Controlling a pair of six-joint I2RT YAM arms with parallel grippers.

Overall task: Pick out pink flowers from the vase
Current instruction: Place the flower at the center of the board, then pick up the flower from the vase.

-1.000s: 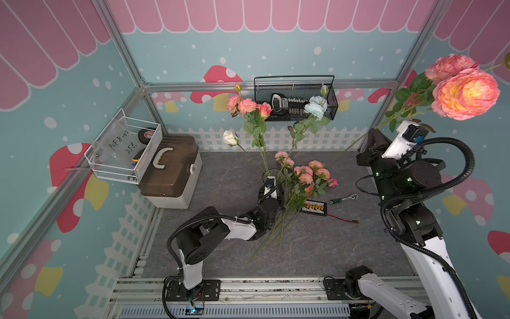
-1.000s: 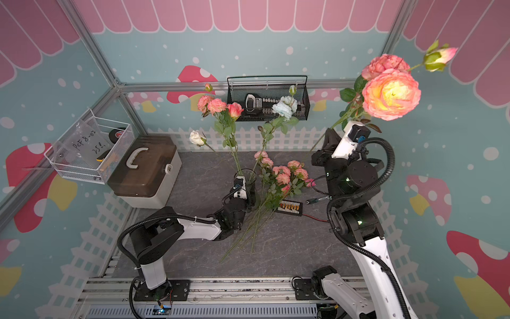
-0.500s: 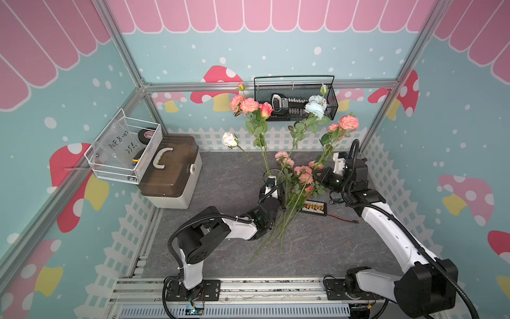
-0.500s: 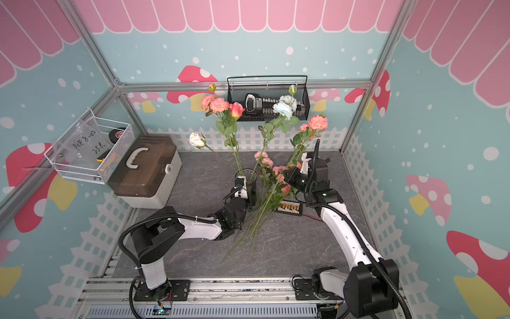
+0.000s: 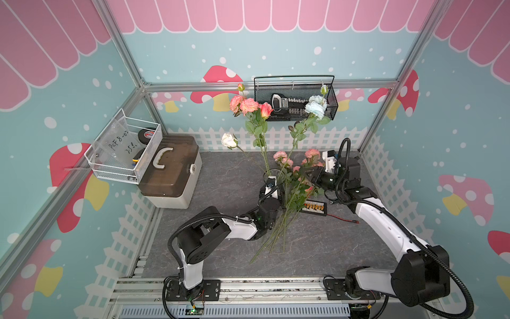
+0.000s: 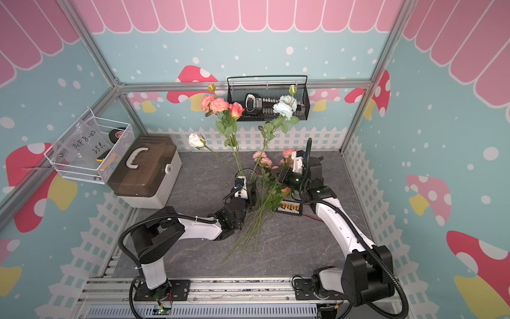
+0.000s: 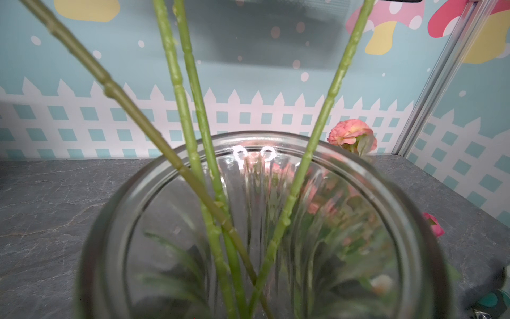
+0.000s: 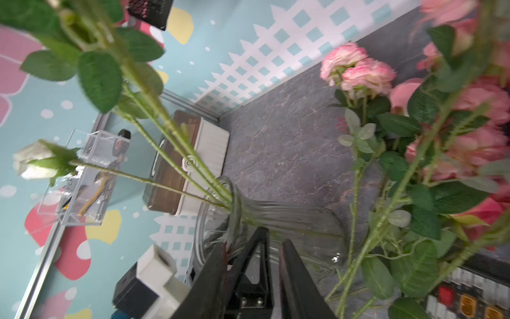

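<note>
A small clear vase (image 5: 276,176) of ribbed glass, with a narrowed neck and flared rim, stands upright near the middle of the grey tabletop (image 5: 220,179). Looking down into its mouth, we see four thin green stems crossing.

The pink flowers (image 5: 248,105) yet to be picked rise high above it: ruffled coral-pink heads and one tighter reddish bloom, clustered on a leafy stalk. A white rose (image 5: 228,139) and pale blue blooms (image 5: 314,106) share the vase.

The left fingers (image 6: 247,199) are closed on the vase high up, near its neck. We judge they steady it so it cannot tip or slide while stems are drawn out.

Just beside the vase lies a heap of pink flowers (image 5: 292,190), heads toward the back fence and bare stems fanning toward the front, set apart from the vase as the sorted pile. Part of it rests over a small black connector board (image 5: 314,205).

The right fingers (image 8: 292,270) stand partway apart with nothing between them, above the vase and the heap.

Farther out, a brown-lidded toolbox (image 5: 169,171) sits at the tabletop's edge, a white wire basket (image 5: 124,152) hangs on the side wall, and a black mesh basket (image 5: 295,102) hangs on the back wall.
</note>
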